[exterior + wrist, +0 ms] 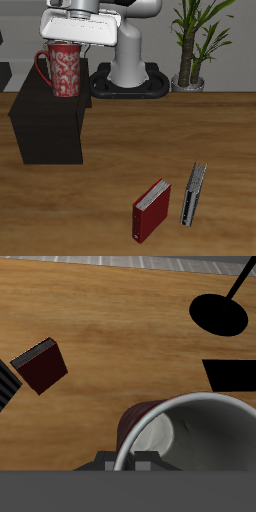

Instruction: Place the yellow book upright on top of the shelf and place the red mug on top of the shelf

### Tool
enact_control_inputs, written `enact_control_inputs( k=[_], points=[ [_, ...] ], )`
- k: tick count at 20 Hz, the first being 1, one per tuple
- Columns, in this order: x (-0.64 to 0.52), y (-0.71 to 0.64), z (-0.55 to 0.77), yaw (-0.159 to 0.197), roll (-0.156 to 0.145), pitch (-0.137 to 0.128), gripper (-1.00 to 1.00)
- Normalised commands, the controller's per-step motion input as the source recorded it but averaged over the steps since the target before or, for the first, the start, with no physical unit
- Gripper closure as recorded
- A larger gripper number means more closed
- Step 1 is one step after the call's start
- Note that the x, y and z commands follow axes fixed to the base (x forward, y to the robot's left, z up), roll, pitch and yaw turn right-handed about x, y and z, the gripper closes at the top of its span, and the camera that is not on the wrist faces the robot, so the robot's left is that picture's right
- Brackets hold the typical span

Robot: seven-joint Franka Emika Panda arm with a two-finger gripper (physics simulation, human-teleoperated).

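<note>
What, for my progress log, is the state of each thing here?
Mug: upright on the shelf top.
Shelf: standing on the table, carrying the mug.
Red book: shut, on the table.
Grey book: shut, beside the red book.
End effector: right over the mug; grip unclear.

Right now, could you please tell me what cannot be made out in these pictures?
Yellow book: in neither view.
Pincer: exterior view, the arm and its white housing cover it; open or shut unclear.
Grey book: wrist view, cut off by the picture's edge.
Red mug: wrist view, its rim hides its base and the shelf.
</note>
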Motion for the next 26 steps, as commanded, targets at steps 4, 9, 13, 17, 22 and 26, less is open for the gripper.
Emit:
enact_control_inputs(
  k=[4,9,13,17,22,26],
  points=[
    [-0.29,-0.09,0.07,-0.039,-0.009,-0.036,1.00],
    [-0.47,-0.11,-0.05,-0.027,0.003,-0.026,1.00],
    [-0.30,-0.12,-0.01,-0.021,-0.031,-0.024,1.00],
    [-0.03,-0.18,0.03,-0.008,0.025,0.008,1.00],
    [0.10,-0.32,0.02,-0.082,0.005,0.061,1.00],
    [0.13,-0.20,-0.09,-0.053,0.009,0.053,1.00]
  ],
)
